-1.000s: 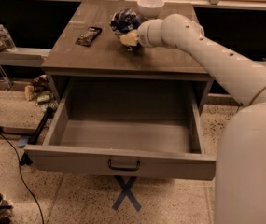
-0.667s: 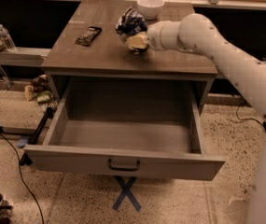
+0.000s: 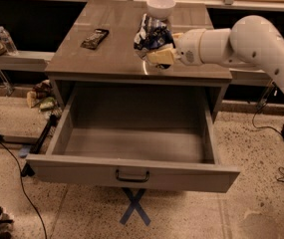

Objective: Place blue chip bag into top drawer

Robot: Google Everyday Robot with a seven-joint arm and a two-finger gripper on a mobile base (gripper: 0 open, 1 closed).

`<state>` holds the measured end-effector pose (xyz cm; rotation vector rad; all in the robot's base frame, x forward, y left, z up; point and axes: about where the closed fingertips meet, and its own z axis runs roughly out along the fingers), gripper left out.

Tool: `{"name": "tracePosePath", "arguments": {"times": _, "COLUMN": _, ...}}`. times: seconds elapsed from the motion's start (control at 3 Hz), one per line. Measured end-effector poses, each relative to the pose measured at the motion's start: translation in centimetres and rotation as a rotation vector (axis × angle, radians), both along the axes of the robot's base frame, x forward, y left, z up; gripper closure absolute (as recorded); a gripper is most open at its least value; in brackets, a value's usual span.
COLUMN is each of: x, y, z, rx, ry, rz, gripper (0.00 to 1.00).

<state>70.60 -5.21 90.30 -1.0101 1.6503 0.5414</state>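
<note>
The blue chip bag [image 3: 150,34], wrinkly dark blue with white patches, is held in my gripper [image 3: 160,51] and lifted above the front right part of the grey tabletop [image 3: 106,54]. The gripper's yellowish fingers [image 3: 162,57] are shut on the bag's lower edge. My white arm [image 3: 241,41] reaches in from the right. The top drawer [image 3: 131,148] is pulled fully out below the tabletop and is empty, with a small dark handle [image 3: 131,176] at the centre of its front panel.
A flat dark snack packet [image 3: 94,38] lies on the left of the tabletop. A white bowl [image 3: 161,6] stands at the back. A water bottle [image 3: 7,40] sits on a shelf at the left. Cables lie on the floor left and right, and blue tape [image 3: 134,208] marks the floor.
The gripper has closed on the blue chip bag and lifted it off the tabletop, moving toward the front edge above the drawer. The arm has swung with it.
</note>
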Motion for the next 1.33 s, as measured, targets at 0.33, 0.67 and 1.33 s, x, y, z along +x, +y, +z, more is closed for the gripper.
{"name": "tracePosePath", "arguments": {"times": 0.33, "x": -6.5, "y": -0.1, "z": 0.1, "rx": -0.038, "ry": 0.033, "rz": 0.123, "gripper": 1.0}}
{"name": "tracePosePath", "arguments": {"times": 0.67, "x": -9.6, "y": 0.7, "z": -0.2, "rx": -0.051, "ry": 0.04, "rz": 0.203, "gripper": 1.0}}
{"name": "tracePosePath", "arguments": {"times": 1.33, "x": -10.6, "y": 1.6, "z": -0.9, "rx": -0.064, "ry": 0.064, "rz": 0.219, "gripper": 1.0}}
